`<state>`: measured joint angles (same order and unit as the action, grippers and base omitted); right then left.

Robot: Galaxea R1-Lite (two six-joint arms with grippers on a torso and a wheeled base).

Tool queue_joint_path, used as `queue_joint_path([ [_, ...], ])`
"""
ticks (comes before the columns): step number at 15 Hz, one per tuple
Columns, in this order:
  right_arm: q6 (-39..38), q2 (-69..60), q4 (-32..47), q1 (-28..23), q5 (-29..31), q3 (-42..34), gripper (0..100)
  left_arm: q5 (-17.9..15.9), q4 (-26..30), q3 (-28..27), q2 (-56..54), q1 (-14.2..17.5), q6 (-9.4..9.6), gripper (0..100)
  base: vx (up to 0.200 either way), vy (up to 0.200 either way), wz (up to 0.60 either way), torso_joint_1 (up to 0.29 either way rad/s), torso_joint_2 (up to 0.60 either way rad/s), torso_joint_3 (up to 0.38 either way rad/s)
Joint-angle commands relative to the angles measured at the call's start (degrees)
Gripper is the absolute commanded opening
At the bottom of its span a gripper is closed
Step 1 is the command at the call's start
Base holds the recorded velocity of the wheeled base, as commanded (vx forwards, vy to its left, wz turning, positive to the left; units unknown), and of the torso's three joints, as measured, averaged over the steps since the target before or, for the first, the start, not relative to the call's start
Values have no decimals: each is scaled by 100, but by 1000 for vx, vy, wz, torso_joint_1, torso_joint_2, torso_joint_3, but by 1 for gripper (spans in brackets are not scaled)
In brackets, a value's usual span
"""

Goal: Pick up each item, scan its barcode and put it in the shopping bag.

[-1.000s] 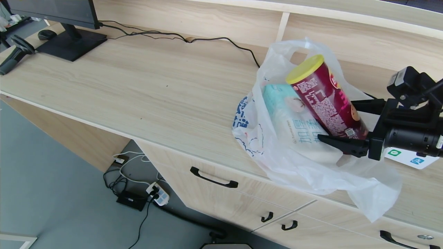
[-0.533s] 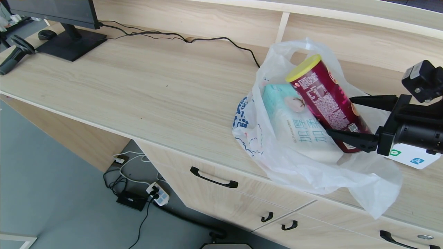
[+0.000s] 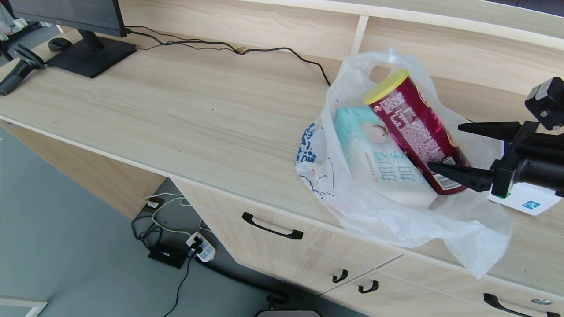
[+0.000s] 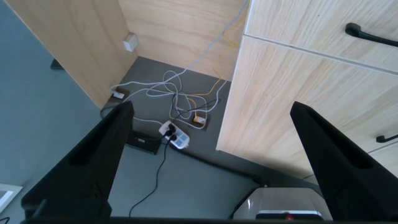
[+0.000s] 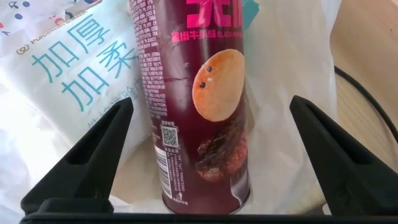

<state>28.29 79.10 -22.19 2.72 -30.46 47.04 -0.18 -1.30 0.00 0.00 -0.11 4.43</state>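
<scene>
A clear plastic shopping bag [image 3: 440, 224] lies at the right end of the wooden counter [image 3: 198, 114]. Inside it a maroon chip can [image 3: 412, 127] with a yellow lid leans tilted against a teal-and-white tissue pack [image 3: 374, 154]. My right gripper [image 3: 445, 146] is open just right of the can's base, its fingers [image 3: 462, 175] apart from the can on either side. From the right wrist the can [image 5: 199, 106] stands between the spread fingers [image 5: 81, 168], with the tissue pack [image 5: 68, 68] beside it. My left gripper [image 4: 211, 106] hangs open below counter height, holding nothing.
A monitor [image 3: 66, 17], a mouse [image 3: 59, 43] and a handheld scanner [image 3: 17, 70] sit at the counter's far left, with a black cable [image 3: 273, 50] along the back. A small white sign [image 3: 528, 202] stands under my right arm. Drawers [image 4: 323, 93] and floor cables [image 4: 180, 112] lie below.
My right gripper has drawn back to the right, away from the can. The can still rests in the bag.
</scene>
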Motion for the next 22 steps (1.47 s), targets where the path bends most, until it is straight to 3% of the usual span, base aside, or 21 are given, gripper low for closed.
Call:
queue_joint_path([
  [1, 1, -62, -5, -52, -3, 24, 100, 1, -1, 0, 9, 2, -3, 100, 0, 0, 0, 0, 0, 0],
  [4, -202, -580, 4, -140, -65, -187, 100, 1, -1, 0, 9, 2, -3, 100, 0, 0, 0, 0, 0, 0],
  [6, -439, -1336, 39, 62, -65, -679, 100, 1, -10, 0, 9, 2, -12, 100, 0, 0, 0, 0, 0, 0],
  [9, -887, -2602, 101, 264, -30, -1690, 100, 1, -1, 0, 9, 2, -12, 100, 0, 0, 0, 0, 0, 0],
  [11, -1432, -4070, 338, 625, -82, -2859, 100, 1, -1, 0, 9, 2, -21, 100, 0, 0, 0, 0, 0, 0],
  [14, -2030, -5599, 1067, 862, -3, -3439, 100, 1, -1, 0, 9, 2, -21, 100, 0, 0, 0, 0, 0, 0],
  [17, -2170, -7409, 2975, 783, 339, -3544, 100, 1, -1, 0, 9, 2, -29, 100, 0, 0, 0, 0, 0, 0],
  [18, -2170, -7366, 2992, 783, 348, -3518, 100, 1, -1, 0, 9, 2, -29, 100, 0, 0, 0, 0, 0, 0],
  [20, -2249, -7357, 2931, 598, 375, -3544, 100, 1, -1, 0, 9, 2, -38, 100, 0, 0, 0, 0, 0, 0],
  [22, -2873, -7260, 3045, -597, 375, -3263, 100, 1, -1, 0, 9, 2, -91, 100, 0, 0, 0, 0, 0, 0],
])
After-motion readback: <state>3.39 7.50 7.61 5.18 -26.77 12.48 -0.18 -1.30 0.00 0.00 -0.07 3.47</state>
